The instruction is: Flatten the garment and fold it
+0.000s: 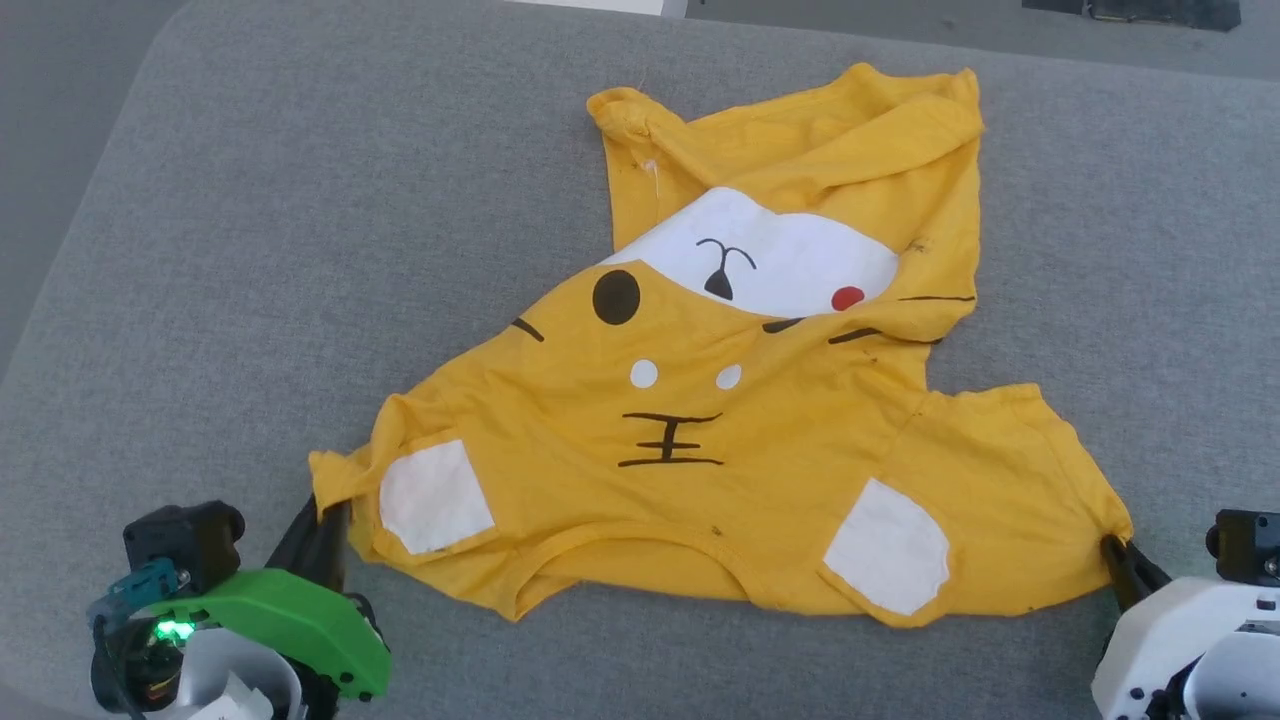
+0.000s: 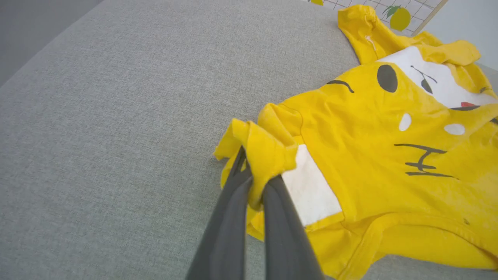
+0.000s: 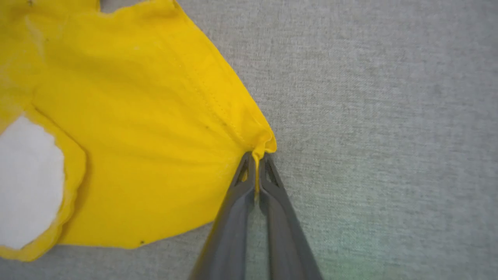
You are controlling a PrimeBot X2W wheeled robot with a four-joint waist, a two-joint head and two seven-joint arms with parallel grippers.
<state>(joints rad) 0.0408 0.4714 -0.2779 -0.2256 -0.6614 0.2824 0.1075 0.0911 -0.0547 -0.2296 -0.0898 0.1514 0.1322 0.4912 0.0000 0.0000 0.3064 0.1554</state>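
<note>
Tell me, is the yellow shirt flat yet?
Not flat. The shirt lies spread at its near end, but its far end is folded over and bunched above the white face print.

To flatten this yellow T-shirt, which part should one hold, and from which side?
Hold the T-shirt at its left sleeve tip and right sleeve tip, each from its outer side: they stick out as free corners. The left gripper and right gripper are shut there.

Indoor room, kind unclear: grey fabric pad [image 1: 300, 250], lemon-print grid panel [image 2: 400, 15] beyond.
</note>
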